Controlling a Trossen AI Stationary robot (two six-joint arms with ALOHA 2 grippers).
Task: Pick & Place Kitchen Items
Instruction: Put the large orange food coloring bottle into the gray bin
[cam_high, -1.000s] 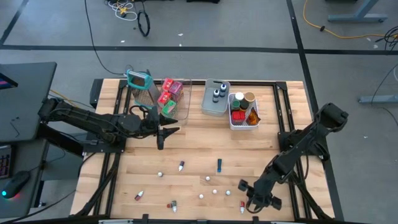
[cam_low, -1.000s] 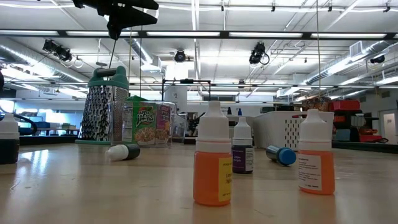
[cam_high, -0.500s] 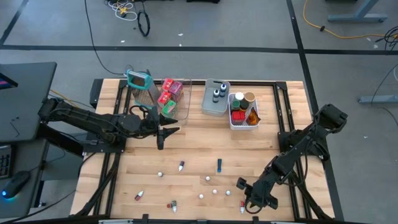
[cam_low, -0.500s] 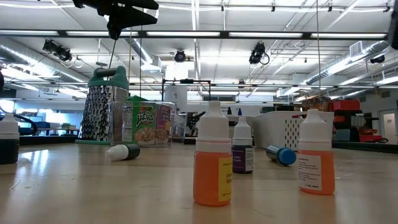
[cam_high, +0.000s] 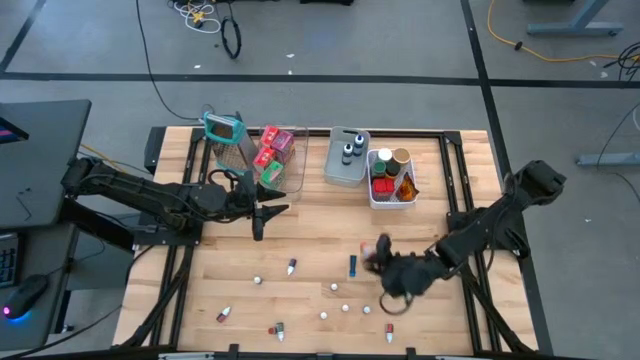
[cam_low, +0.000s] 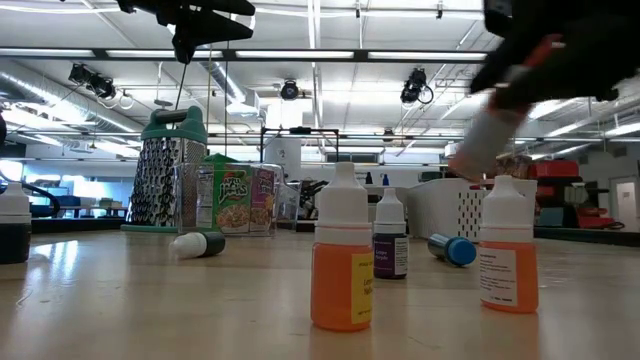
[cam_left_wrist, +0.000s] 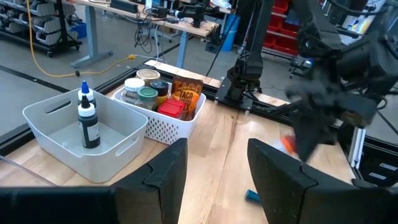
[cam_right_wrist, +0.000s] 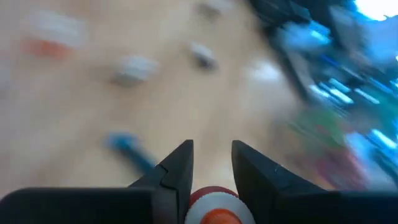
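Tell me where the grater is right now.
In the high view the grater stands at the table's far-left corner, beside the clear bin of packets; the left gripper hovers just in front of it.

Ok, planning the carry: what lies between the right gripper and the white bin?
Nothing: the high view shows bare tabletop between the right gripper, holding a small orange bottle, and the white bin.
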